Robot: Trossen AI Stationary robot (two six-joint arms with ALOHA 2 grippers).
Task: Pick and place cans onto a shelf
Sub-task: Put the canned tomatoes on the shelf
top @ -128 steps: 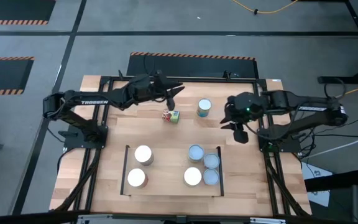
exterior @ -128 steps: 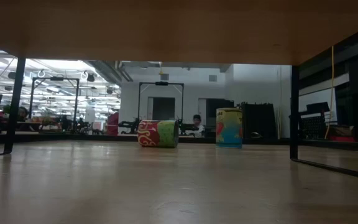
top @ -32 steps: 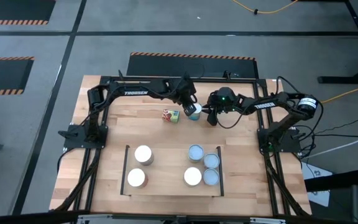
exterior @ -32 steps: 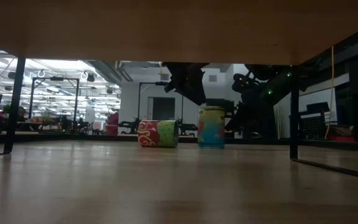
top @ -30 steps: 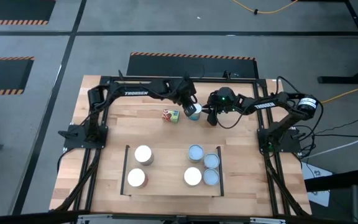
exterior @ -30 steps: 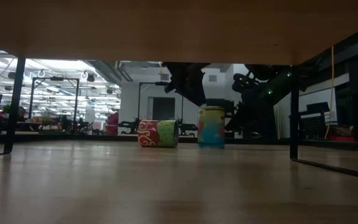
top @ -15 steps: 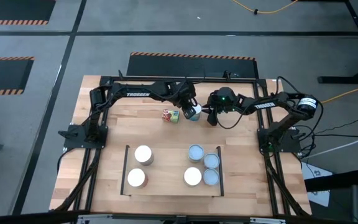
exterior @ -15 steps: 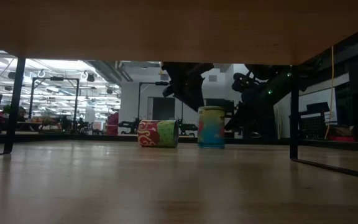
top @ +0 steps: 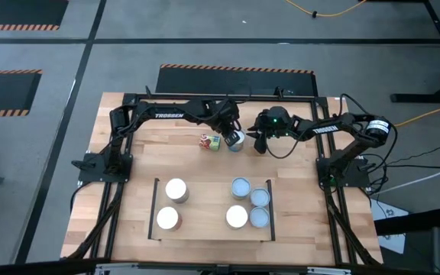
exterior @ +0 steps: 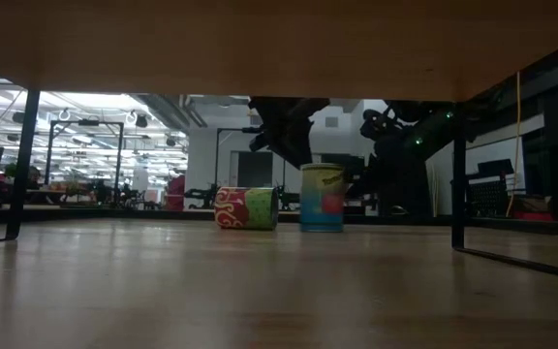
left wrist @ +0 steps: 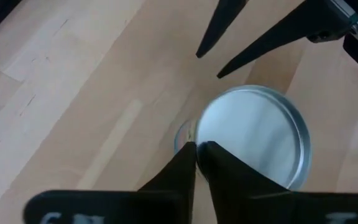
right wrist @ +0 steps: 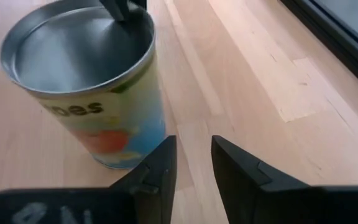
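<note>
Already six cans (top: 249, 205) on shelf (top: 205, 206)

Overhead, table-level, two close wrist views; shared: upright can (top: 237, 138).

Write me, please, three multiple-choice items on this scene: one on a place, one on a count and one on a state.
1. Where is the left gripper?
A. over the shelf
B. at the upright can's top
C. parked off the table

2. How many cans are off the shelf?
A. two
B. four
C. none

3. How is the red can placed?
A. upright
B. lying on its side
C. held aloft

Key:
1 B: its fingertips meet at that can's rim, with the right gripper close beside.
2 A: only the upright can and the red can sit beyond the rails.
3 B: the low view shows it on its side.
</note>
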